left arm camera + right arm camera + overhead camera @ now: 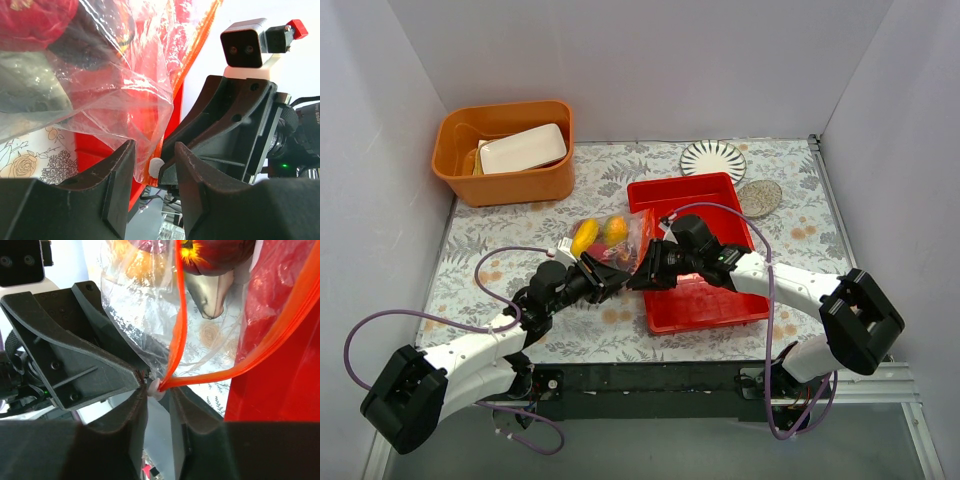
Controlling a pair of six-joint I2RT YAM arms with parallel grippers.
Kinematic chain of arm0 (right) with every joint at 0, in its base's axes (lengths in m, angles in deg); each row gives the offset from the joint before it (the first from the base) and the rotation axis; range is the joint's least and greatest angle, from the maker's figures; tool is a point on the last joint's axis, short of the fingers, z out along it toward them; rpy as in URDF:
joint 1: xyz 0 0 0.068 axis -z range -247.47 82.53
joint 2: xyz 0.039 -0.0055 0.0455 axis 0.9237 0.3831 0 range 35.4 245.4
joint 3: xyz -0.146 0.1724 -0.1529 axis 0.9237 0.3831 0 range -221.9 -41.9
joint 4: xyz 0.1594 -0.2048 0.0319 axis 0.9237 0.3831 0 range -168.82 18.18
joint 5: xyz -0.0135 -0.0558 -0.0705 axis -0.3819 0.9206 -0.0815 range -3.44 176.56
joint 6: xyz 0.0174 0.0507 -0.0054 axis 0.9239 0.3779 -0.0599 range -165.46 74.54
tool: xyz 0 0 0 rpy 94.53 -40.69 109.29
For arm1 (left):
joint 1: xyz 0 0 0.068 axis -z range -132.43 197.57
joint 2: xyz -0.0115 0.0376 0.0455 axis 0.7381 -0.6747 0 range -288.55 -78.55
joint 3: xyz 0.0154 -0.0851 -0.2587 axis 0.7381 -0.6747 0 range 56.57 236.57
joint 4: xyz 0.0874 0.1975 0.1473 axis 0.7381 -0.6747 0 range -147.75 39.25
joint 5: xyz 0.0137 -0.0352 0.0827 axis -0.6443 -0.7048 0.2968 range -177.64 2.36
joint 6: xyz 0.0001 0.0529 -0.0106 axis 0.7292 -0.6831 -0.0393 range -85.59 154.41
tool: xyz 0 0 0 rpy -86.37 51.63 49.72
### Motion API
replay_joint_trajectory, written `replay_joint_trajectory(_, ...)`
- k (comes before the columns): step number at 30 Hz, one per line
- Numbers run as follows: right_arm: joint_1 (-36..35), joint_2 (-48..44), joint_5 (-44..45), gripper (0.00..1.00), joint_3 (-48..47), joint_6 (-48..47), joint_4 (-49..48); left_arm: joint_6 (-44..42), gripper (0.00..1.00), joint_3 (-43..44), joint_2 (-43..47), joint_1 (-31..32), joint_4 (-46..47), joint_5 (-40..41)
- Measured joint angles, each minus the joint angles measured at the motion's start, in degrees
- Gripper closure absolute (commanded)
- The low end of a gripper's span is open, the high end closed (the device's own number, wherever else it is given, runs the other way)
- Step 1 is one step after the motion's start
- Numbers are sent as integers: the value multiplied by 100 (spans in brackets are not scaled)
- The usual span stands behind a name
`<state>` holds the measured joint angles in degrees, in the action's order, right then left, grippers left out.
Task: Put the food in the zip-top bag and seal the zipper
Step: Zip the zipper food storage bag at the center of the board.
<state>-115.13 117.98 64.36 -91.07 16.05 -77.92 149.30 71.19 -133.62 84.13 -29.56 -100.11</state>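
Observation:
The clear zip-top bag (pixel 608 243) lies left of the red tray, between my two grippers. It holds yellow and orange mangoes (pixel 586 237), a red apple (pixel 30 20), a dark plum (pixel 95 35) and a grey fish piece (pixel 30 90). The orange-red zipper (pixel 177 315) splits into two strips from a white slider (pixel 156 390), so the mouth is open. My right gripper (pixel 158 392) is just closing on that slider at the bag's corner. My left gripper (pixel 155 152) has its jaws a little apart around the same corner (pixel 150 150), with the right fingertip between them.
The red tray (pixel 700 290) lies under my right arm. An orange bin (pixel 505 150) with a white dish stands at the back left. A striped plate (pixel 713 158) and a grey speckled disc (pixel 758 197) lie at the back right.

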Motion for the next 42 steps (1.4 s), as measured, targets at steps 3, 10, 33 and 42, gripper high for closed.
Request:
replay_joint_trajectory(3,0,11,-15,92,0,26,-87,-2,63,0,-2,0,22,-4)
replay_joint_trajectory(10,0,7,-22,98,87,94,-195,0,50,0,15,0,-17,-17)
replay_joint_trajectory(33,0,-732,422,99,1716,927,-1899,0,42,-726,935,7,-719,-42)
replay_joint_trajectory(42,0,-732,422,99,1716,1012,-2050,0,37,-852,17,109,466,-66)
